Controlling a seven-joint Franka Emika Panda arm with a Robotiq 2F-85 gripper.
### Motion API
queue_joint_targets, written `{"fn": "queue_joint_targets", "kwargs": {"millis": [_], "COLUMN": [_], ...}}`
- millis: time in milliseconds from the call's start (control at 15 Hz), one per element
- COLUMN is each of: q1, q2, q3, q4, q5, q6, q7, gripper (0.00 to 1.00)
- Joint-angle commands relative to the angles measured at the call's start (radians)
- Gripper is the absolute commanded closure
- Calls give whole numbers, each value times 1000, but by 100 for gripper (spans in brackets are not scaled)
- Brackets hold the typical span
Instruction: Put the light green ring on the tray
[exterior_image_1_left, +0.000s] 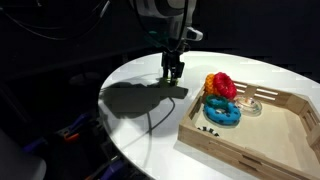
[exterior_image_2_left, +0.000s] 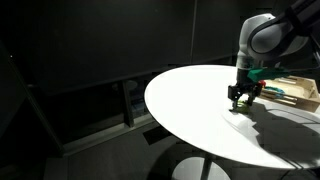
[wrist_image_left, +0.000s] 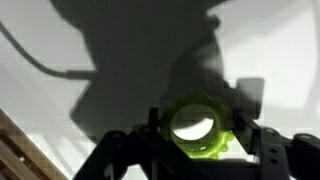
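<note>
Clamped in the tool (exterior_image_1_left: 174, 76), the light green ring (wrist_image_left: 197, 127) is resting on the white bench (exterior_image_1_left: 130, 70), well apart from the tray (exterior_image_1_left: 215, 140), which is holding a blue ring (exterior_image_1_left: 222, 113). All three views are showing the grip.

Arm (exterior_image_1_left: 160, 12) comes down from above, wrist vertical, gripper (exterior_image_1_left: 174, 70) pointing straight down, hanging low over the desk (exterior_image_1_left: 130, 75). Jaws are closed in on the ring (wrist_image_left: 200, 150), one at each side.
</note>
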Motion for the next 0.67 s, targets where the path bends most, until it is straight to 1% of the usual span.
{"fn": "queue_joint_targets", "kwargs": {"millis": [0,200,600], "q1": [5,-2,-32], "q2": [-42,-74,-103], "q3": [-11,-21,-72], "q4": [17,47,136], "q5": [-3,-7,-23], "q6": [-13,-30,-61], "q7": [10,25,83], "gripper": [52,52,52]}}
